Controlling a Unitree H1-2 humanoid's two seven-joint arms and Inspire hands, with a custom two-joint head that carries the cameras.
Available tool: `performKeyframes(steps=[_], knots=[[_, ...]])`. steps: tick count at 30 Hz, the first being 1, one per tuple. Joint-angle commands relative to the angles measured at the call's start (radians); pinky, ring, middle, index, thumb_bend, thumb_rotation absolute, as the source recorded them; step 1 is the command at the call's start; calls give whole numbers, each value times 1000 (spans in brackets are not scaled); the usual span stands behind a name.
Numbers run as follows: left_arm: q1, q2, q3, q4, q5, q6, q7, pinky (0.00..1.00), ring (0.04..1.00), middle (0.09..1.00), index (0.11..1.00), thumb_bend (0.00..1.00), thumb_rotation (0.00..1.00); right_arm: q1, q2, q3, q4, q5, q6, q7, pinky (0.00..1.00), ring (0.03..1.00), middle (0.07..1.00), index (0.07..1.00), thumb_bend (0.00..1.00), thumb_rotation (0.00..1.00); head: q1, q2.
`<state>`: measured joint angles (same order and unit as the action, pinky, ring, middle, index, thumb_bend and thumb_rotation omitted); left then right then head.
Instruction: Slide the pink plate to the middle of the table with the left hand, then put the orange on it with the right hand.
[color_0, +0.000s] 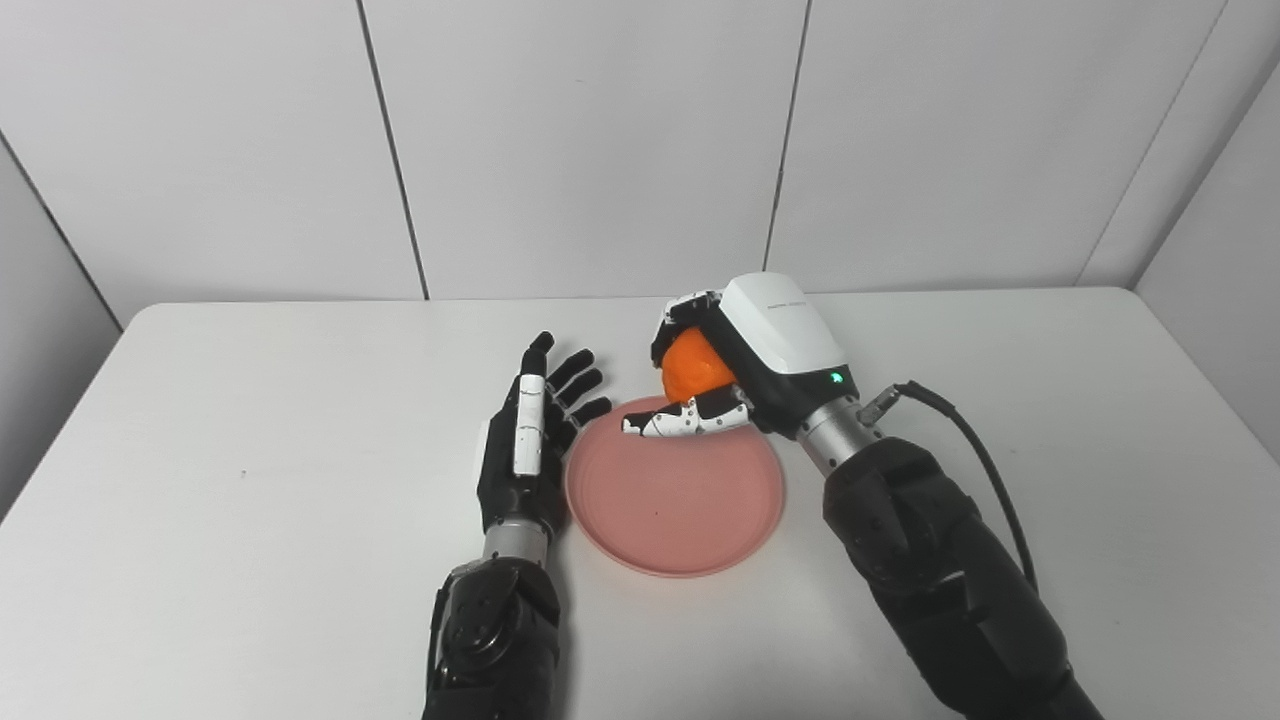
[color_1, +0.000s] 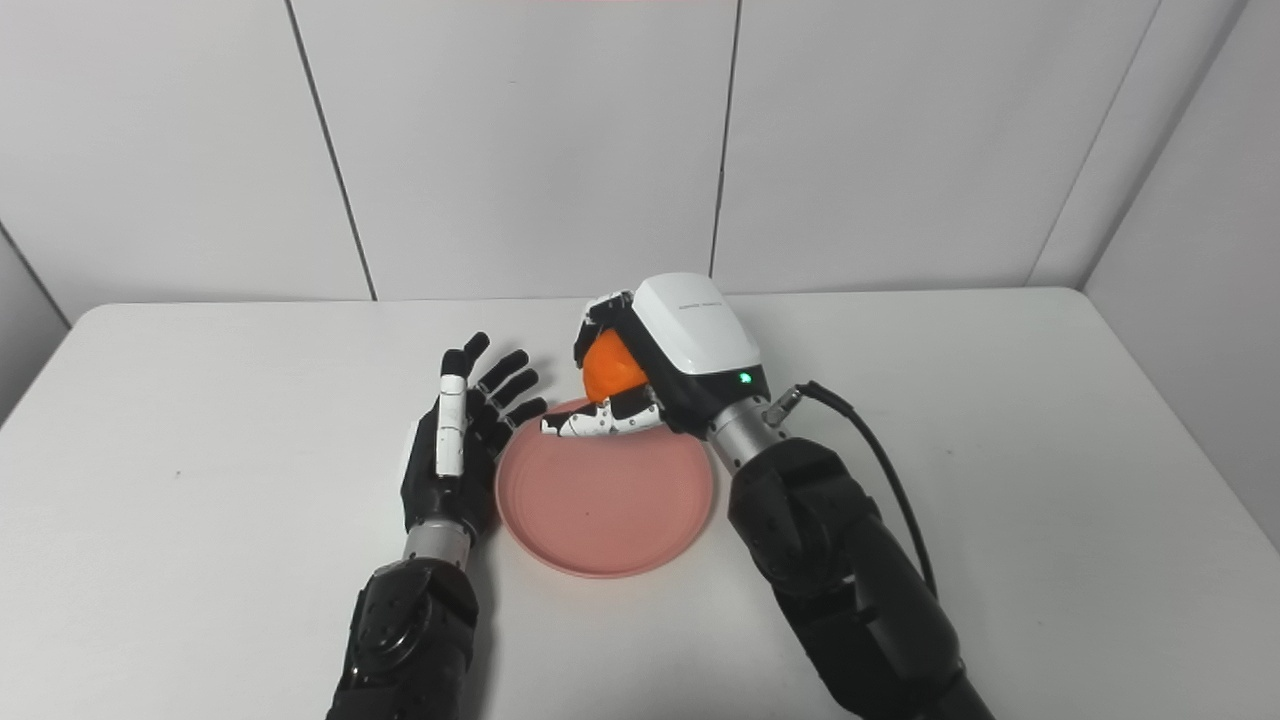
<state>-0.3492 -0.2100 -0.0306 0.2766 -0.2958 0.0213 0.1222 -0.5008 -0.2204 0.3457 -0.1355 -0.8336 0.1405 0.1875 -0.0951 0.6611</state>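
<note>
One white table (color_0: 250, 520) carries a pink plate (color_0: 675, 500) near its middle. Just left of the plate rests the left hand (color_0: 525, 445), fingers spread and empty, while the right hand (color_0: 745, 365) grips the orange (color_0: 692, 368) above the plate's far rim.

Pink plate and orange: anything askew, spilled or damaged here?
Nothing stands out. The pink plate lies flat and whole on the table, holding nothing yet. The right hand grips the orange over the plate's far rim. The left hand is open beside the plate's left edge.
</note>
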Motion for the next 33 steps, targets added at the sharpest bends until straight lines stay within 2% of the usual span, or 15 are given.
performKeyframes(steps=[1, 3, 6, 11, 20, 24, 26, 28, 29, 33], knots=[[21, -74, 14, 19, -4, 22, 17, 662, 773, 781, 887, 830, 788, -60, 19, 2, -3, -6, -8, -1, 149, 194, 247, 283, 591, 360, 0, 1], [19, -74, 15, 21, -4, 19, 15, 657, 772, 783, 887, 828, 790, -65, 28, 9, 16, -11, -12, -3, 143, 188, 240, 275, 592, 355, -3, 3], [17, -73, 16, 21, -5, 14, 13, 715, 783, 798, 895, 828, 808, -71, 36, 22, 54, -18, -27, -19, 121, 169, 223, 271, 583, 353, -2, 3], [14, -67, 15, 19, 2, 12, 15, 744, 784, 796, 891, 837, 819, -71, 49, 46, 106, -41, -25, -32, 124, 173, 231, 269, 583, 384, -3, 8], [4, -66, 24, 23, 8, 15, 28, 711, 796, 818, 887, 828, 821, -54, 63, 70, 185, -41, -32, -49, 161, 220, 288, 383, 579, 372, -3, 14], [3, -65, 23, 21, 15, 18, 30, 722, 818, 833, 885, 833, 830, -49, 59, 89, 212, -58, -21, -42, 168, 231, 304, 391, 573, 439, -4, 15], [4, -65, 25, 22, 13, 13, 26, 730, 799, 789, 883, 833, 834, -47, 55, 99, 217, -63, -19, -34, 171, 237, 310, 408, 570, 419, -4, 15], [4, -68, 31, 22, 4, 10, 24, 665, 768, 753, 878, 821, 814, -45, 49, 111, 222, -71, -24, -28, 212, 285, 365, 508, 558, 396, -4, 15], [4, -69, 33, 22, 3, 8, 24, 609, 741, 741, 873, 817, 805, -44, 46, 116, 224, -73, -29, -29, 198, 266, 347, 515, 553, 369, -4, 15], [3, -73, 37, 20, 7, 7, 30, 557, 700, 726, 862, 811, 797, -43, 35, 132, 222, -77, -35, -26, 179, 244, 324, 518, 541, 356, -9, 19]])
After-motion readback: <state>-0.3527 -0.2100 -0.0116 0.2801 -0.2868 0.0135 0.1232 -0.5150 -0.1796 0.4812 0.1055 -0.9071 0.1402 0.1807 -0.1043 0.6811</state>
